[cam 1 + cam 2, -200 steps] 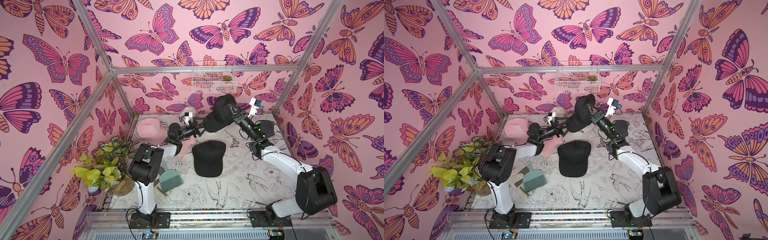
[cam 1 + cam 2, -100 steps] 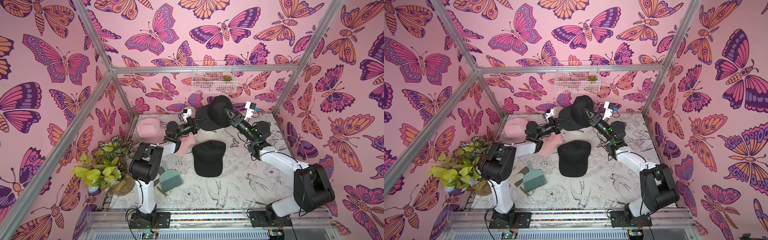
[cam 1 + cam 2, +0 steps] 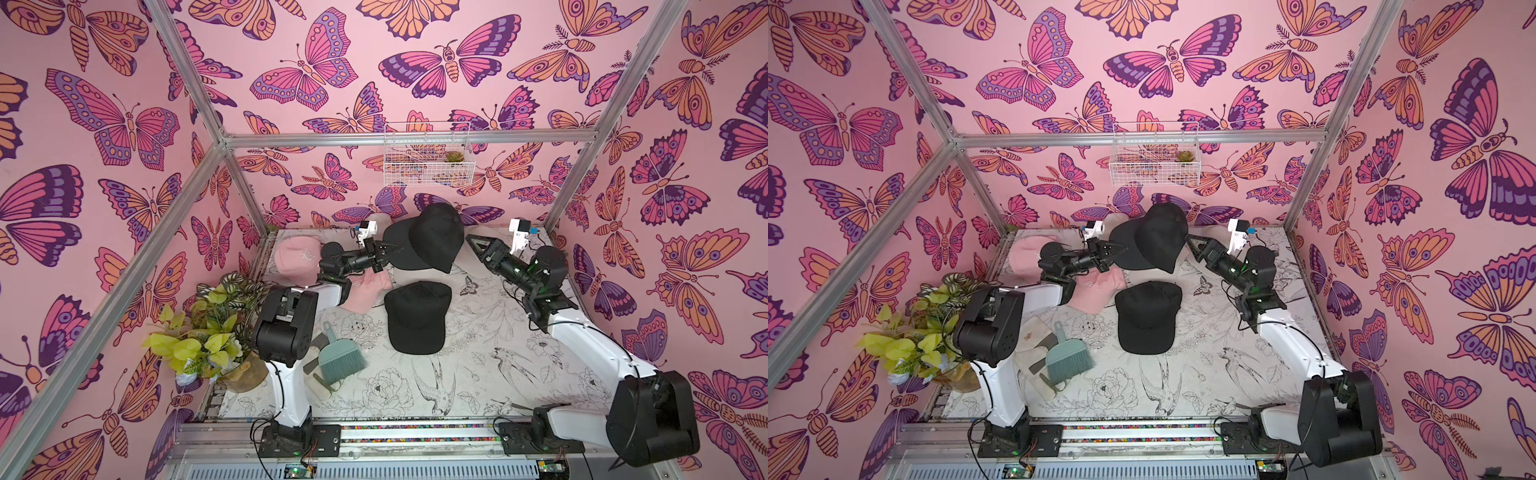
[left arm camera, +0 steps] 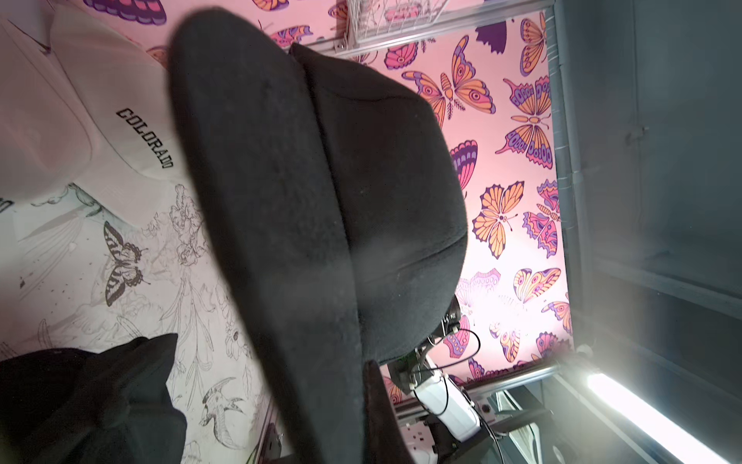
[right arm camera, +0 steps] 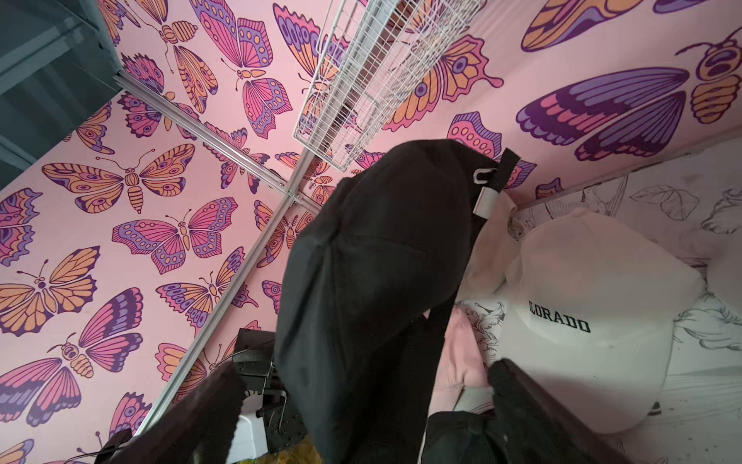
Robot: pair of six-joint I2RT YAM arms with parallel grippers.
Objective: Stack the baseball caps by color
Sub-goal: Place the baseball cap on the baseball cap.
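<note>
Containers: one white wire basket (image 3: 415,179) on the back wall, holding one small succulent (image 3: 453,157); one pot (image 3: 245,376) beside the left arm's base, holding one leafy plant (image 3: 208,324).

Caps: two black, the raised black cap (image 3: 436,237) held off the table (image 3: 478,353) by its brim in the clamped left gripper (image 3: 390,251), the flat black cap (image 3: 417,318) lying mid-table; two pink caps (image 3: 295,257) (image 3: 365,291) at the left; at least two cream caps, one lettered COLORADO (image 4: 132,132), along the back wall.

Right gripper (image 3: 476,247): jaws spread wide, empty, just beside the raised cap's crown; one teal hand brush (image 3: 340,357) front left.
</note>
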